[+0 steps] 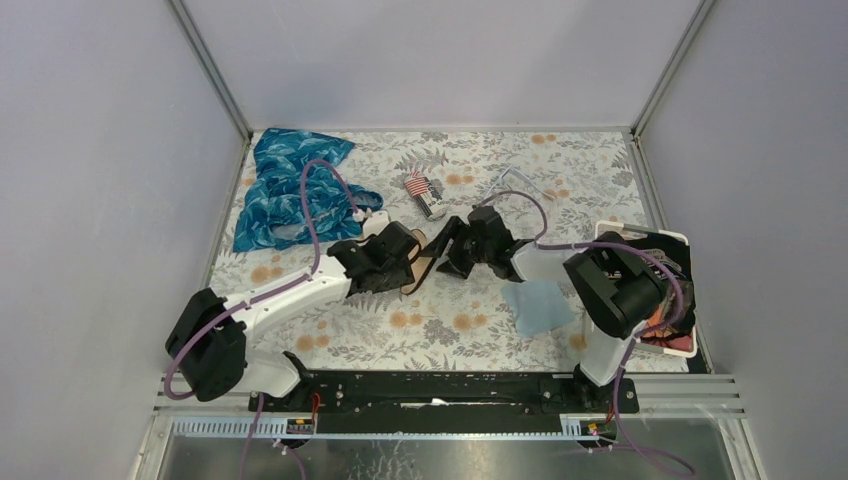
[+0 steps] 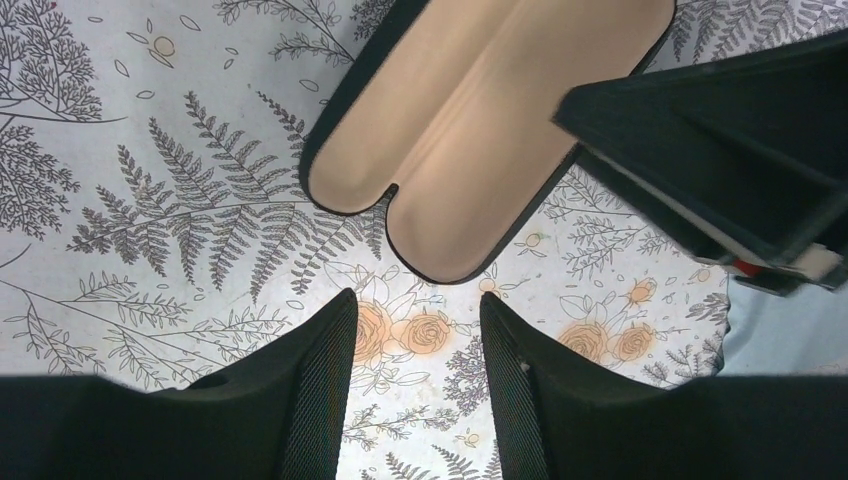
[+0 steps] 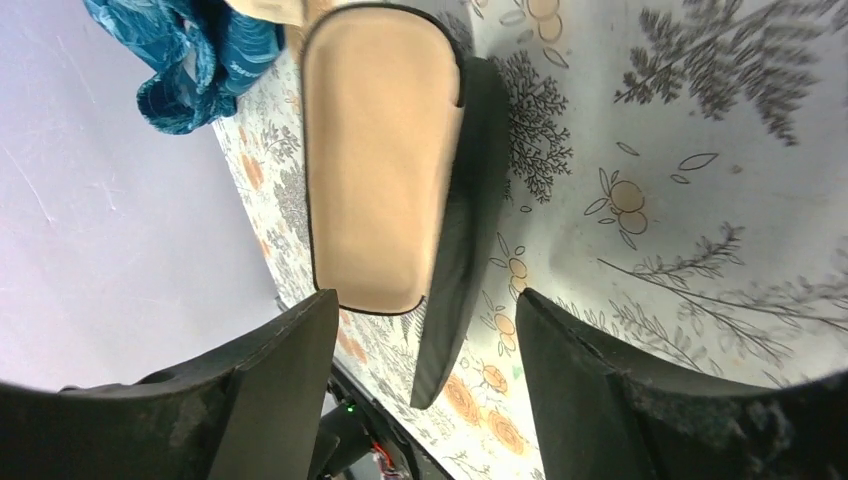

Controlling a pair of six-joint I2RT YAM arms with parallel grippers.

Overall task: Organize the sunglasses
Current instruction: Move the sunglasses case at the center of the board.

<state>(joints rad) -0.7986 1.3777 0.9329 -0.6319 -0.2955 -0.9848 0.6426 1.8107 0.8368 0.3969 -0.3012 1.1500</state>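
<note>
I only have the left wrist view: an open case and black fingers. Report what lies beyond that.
Observer: A blue cloth lies bunched at the far left corner.
Operator: Give me the right side.
Observer: A white bin stands at the right edge, holding things I cannot identify.
Operator: Now the other gripper's state.
Observer: The right gripper is open. The black edge of the case runs in between its fingers and, as far as I can see, touches neither.
</note>
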